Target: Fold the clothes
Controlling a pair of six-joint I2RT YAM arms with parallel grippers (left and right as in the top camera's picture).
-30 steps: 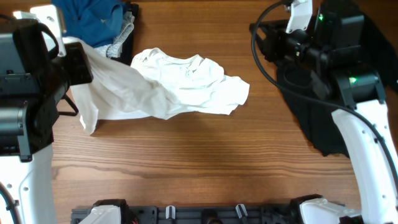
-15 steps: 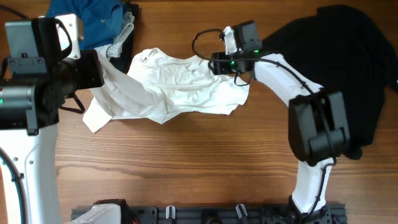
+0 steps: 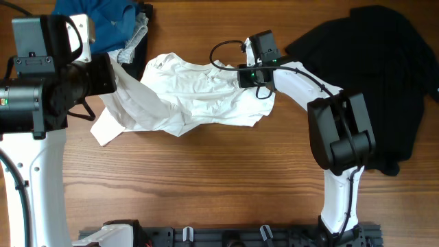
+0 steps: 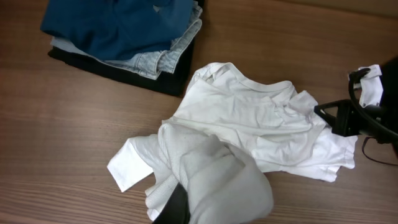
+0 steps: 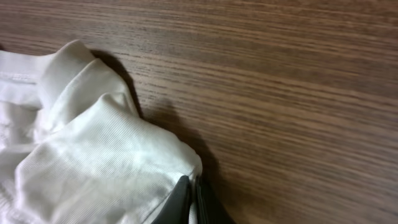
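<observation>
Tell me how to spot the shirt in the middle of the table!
Look at the wooden table, in the middle of its far half, between the folded pile with blue on top and the big black garment. The crumpled shirt lies there. It is the only white cloth; its neighbours are dark or blue.

White shirt (image 3: pixel 199 96) of thin, matt, finely ribbed knit cloth, bench (image 3: pixel 206 178) of smooth wood with fine grain and low sheen, black garment (image 3: pixel 384 75) of matt cloth, faded denim piece (image 4: pixel 168 59), arm shells (image 3: pixel 38 178) of smooth white plastic.
</observation>
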